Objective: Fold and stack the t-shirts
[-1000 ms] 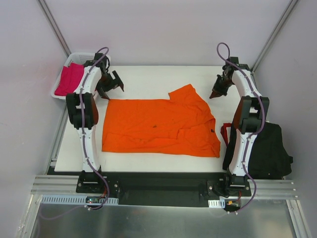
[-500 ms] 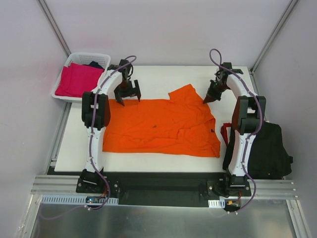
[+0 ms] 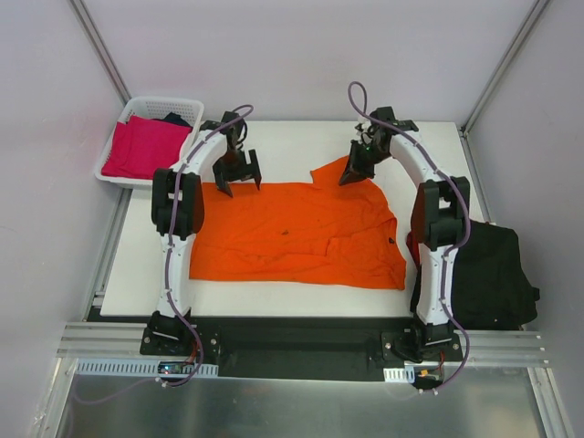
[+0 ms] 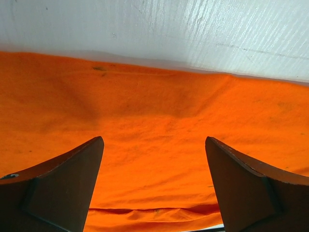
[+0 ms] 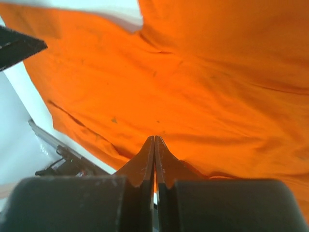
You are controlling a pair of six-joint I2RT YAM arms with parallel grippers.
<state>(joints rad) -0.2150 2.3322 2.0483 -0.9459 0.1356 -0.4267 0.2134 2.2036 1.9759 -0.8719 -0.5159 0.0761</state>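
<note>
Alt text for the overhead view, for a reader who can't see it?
An orange t-shirt lies spread on a white table, the open left gripper above its far-left edge, the shut right gripper above its far sleeve. A pink shirt sits in a basket far left; black shirts lie near right.

Open table strip (image 3: 292, 137) beyond the orange t-shirt (image 3: 292, 233); basket (image 3: 164, 102) far left, black t-shirts (image 3: 493, 283) near right.

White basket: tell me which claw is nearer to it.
Left. The left claw sits just right of the basket, over the orange shirt; the right claw is farther right, over the same shirt's far edge.
</note>
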